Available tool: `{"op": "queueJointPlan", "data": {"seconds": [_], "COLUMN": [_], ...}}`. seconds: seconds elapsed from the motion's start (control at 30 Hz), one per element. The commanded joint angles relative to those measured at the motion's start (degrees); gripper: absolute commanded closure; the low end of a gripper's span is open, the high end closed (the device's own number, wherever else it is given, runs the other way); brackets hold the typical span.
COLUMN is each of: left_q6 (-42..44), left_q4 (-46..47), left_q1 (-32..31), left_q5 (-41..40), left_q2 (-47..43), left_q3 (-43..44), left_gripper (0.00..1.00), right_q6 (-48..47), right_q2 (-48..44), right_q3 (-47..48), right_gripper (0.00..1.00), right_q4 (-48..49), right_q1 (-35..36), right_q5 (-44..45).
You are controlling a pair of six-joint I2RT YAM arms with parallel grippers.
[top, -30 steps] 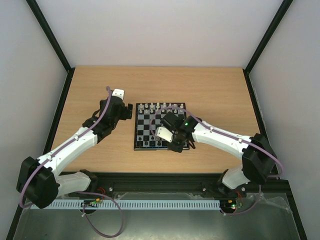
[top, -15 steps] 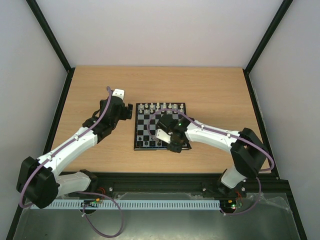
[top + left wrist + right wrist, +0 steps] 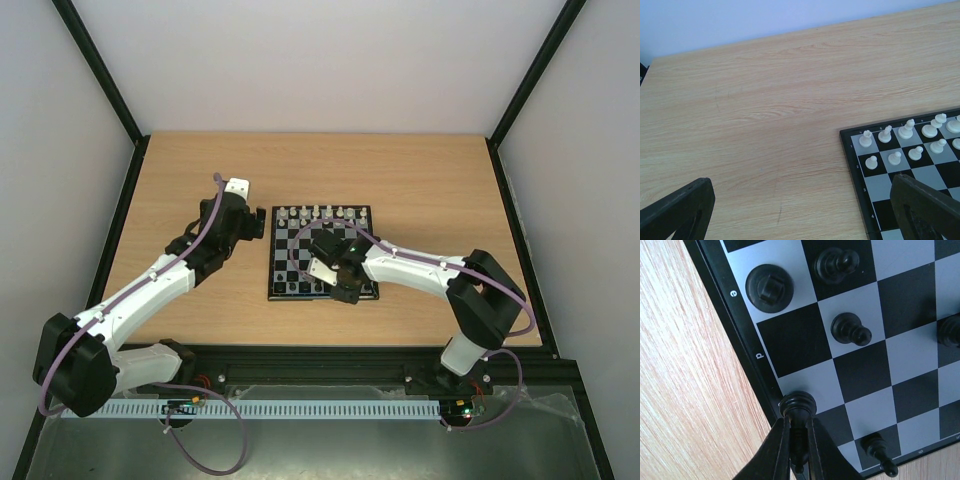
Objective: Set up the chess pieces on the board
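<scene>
At the near edge of the board (image 3: 746, 322), the right gripper (image 3: 798, 430) had its fingers pinched tight on a black piece (image 3: 798, 404). It held the piece by its thin stem over a pale square in the near row, likely so it could stand there. Other black men (image 3: 850, 329) stood close by. Farther off, the left gripper (image 3: 802, 210) hung wide and empty over the table (image 3: 765, 100), just left of the board's far corner, probably to keep out of the way. White men (image 3: 905, 131) filled the far rows.
</scene>
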Motion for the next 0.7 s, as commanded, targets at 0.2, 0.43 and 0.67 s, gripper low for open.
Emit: {"op": "queueJointPlan", "data": {"seconds": [0.2,0.43,0.67], "left_q6": [0.69,0.69,-0.53], "left_q4": [-0.27,-0.3,0.03], "left_q1": [-0.39,-0.44,-0.43], "left_q5": [-0.78,-0.71,-1.09], "left_q2": [-0.46,-0.22,-0.17], "left_q3": [1.26,1.23,1.09], "left_gripper": [0.01,0.01,0.01], "right_q6": [0.3,0.89,1.88], "right_q2": [1.99,2.18,-0.35], "right_q3": [-0.4,-0.36,0.74], "right_gripper": [0.93,0.83,0.74], "right_q4": [0.57,1.07,-0.18], "right_q1": [0.52,0.51,0.47], "right_q5": [2.17,3.03,1.7]}}
